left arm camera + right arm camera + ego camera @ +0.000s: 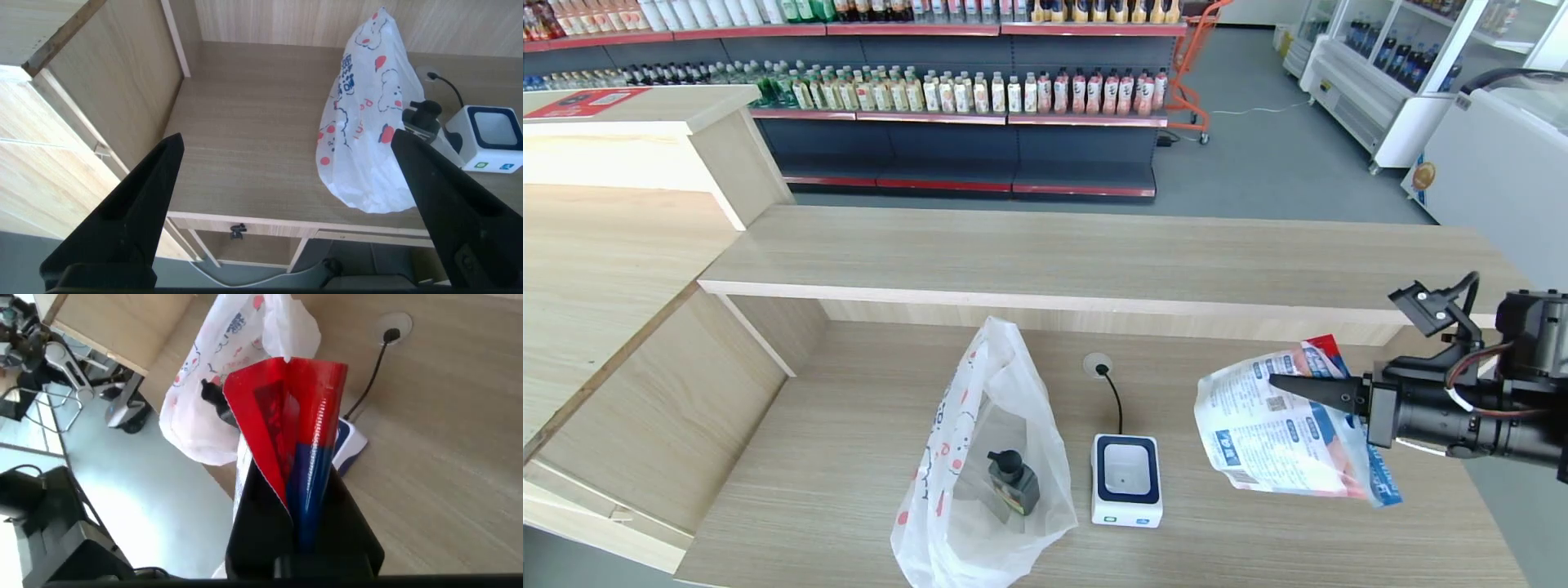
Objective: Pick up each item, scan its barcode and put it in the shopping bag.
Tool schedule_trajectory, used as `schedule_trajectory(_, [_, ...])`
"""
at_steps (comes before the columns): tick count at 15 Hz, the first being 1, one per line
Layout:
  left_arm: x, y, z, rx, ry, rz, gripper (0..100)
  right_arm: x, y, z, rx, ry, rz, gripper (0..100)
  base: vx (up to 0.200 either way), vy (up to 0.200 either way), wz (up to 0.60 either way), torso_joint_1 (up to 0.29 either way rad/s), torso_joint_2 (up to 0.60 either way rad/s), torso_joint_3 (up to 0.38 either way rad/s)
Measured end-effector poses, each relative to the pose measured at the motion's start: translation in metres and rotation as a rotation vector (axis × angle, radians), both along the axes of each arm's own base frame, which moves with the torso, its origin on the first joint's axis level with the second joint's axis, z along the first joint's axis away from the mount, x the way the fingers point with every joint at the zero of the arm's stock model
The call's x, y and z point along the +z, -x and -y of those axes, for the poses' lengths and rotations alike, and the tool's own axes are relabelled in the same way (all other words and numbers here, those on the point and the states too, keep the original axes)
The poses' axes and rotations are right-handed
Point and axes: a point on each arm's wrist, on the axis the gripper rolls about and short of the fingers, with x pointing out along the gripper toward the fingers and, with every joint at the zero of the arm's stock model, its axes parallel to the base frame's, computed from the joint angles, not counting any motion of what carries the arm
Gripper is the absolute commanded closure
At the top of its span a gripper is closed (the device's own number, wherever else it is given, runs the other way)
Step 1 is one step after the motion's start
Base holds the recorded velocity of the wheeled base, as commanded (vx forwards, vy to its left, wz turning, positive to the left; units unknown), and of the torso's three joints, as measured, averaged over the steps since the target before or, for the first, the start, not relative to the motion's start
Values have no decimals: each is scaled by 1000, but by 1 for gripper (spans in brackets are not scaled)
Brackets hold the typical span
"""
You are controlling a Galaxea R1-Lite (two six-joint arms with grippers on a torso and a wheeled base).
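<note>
My right gripper [1308,392] is clamped on a pouch [1278,437], fingers pinching its top edge. The pouch hangs sideways above the counter [849,457], at about 3 o'clock from the scanner [1127,478] and just beside it, not over it. Its pale printed face is turned up toward my head camera. In the right wrist view the red and blue sealed end of the pouch [286,400] sticks up from the right gripper [302,531].

The scanner sits mid-counter, window facing up, with its cable [1112,396] running to 12 o'clock. At 9 o'clock from it, touching or nearly so, stands the bag [980,457], white plastic with red print. A dark bottle [1013,483] is already inside.

My left gripper [286,140] has its fingers wide apart with nothing between them. It hangs off the counter's near edge, on the bag's far side from the scanner.

I judge the pick-up done and the scan in hand. Next, the pouch must go toward 9 o'clock over the window and probably turn, since the printed face points away from it. I cannot pick out the barcode. After that comes the bag, whose mouth looks slack and narrow, so the drop may need care.
</note>
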Motion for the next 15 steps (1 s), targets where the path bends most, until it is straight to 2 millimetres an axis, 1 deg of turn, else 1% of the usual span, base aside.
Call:
schedule_trajectory(1, [0,0,0,0,0,0,0,-2,14,2,-31,-8,-28,100,0,0,0,0,0,0])
schedule_trajectory(3, [0,0,0,0,0,0,0,-1,32,4,-51,-14,-33,100,0,0,0,0,0,0])
schedule_trajectory(7, [0,0,0,1,-1,0,0,2,49,6,-59,-15,-11,100,0,0,0,0,0,0])
schedule_trajectory(8, [0,0,0,1,-1,0,0,2,52,7,-66,-15,-10,100,0,0,0,0,0,0])
schedule_trajectory(11, [0,0,0,0,2,0,0,3,58,8,-71,-15,0,100,-200,0,0,-1,5,6])
schedule_trajectory(15, [0,0,0,1,-1,0,0,4,59,8,-71,-15,4,100,0,0,0,0,0,0])
